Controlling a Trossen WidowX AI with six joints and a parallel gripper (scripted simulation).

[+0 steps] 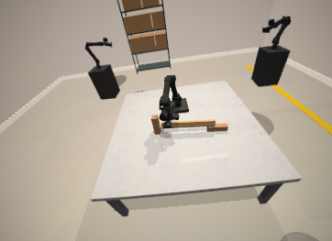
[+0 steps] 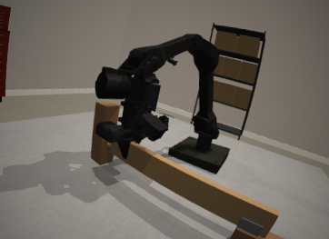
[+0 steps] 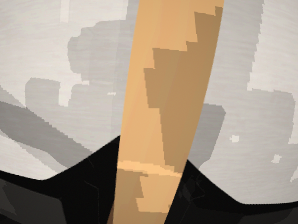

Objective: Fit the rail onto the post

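The long wooden rail [image 1: 194, 124] [image 2: 195, 187] [image 3: 172, 30] is held off the table at its near end and looks close to level. My gripper [image 1: 168, 125] [image 2: 127, 150] [image 3: 143, 145] is shut on the rail close to the post, one finger on each side. The upright post [image 1: 156, 125] [image 2: 103, 114] stands just beyond the rail's near end. The end is very close to the post; whether it touches, and how far the pegs are in, is hidden or too small to tell. The rail's far end sits in the grey bracket [image 2: 251, 226] on the footboard block [image 1: 220, 127].
The arm's dark base plate [image 1: 183, 104] [image 2: 195, 156] stands on the white table [image 1: 193, 175] behind the rail. Two other arms on black pedestals [image 1: 105, 82] [image 1: 271, 67] and a shelf rack with boxes [image 1: 144, 23] [image 2: 236, 66] stand away from the table.
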